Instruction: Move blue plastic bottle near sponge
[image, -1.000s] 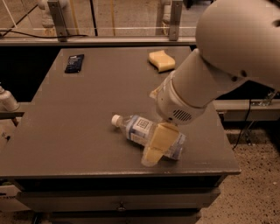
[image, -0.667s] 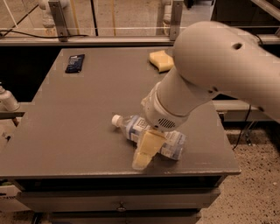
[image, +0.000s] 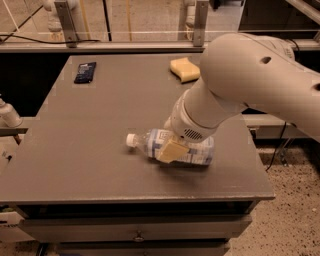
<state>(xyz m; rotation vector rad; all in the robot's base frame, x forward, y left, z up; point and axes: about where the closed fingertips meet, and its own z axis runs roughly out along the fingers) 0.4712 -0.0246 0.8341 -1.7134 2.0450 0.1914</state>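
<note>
At the far left of the matte grey table (image: 100, 130), near its back edge, lies a small dark blue flat packet (image: 85, 72). The tabletop is smooth and rectangular, with a drawer front (image: 135, 231) below its near edge. Toward the near right, the blue plastic bottle (image: 200, 150) lies on its side: clear ribbed plastic, a white-and-blue wrap label, and a white screw cap pointing left. The gripper (image: 171, 150) sits over the bottle's middle, a pale yellow wedge against the label. How far it is open, and whether it has hold of the bottle, cannot be told. Well behind, near the back edge, rests the sponge (image: 185, 69), a pale yellow foam block with wavy sides. The bulky, glossy white arm (image: 250, 75) fills the upper right. Metal rail posts (image: 65, 20) stand behind the table, and speckled floor (image: 295, 200) shows at right.
</note>
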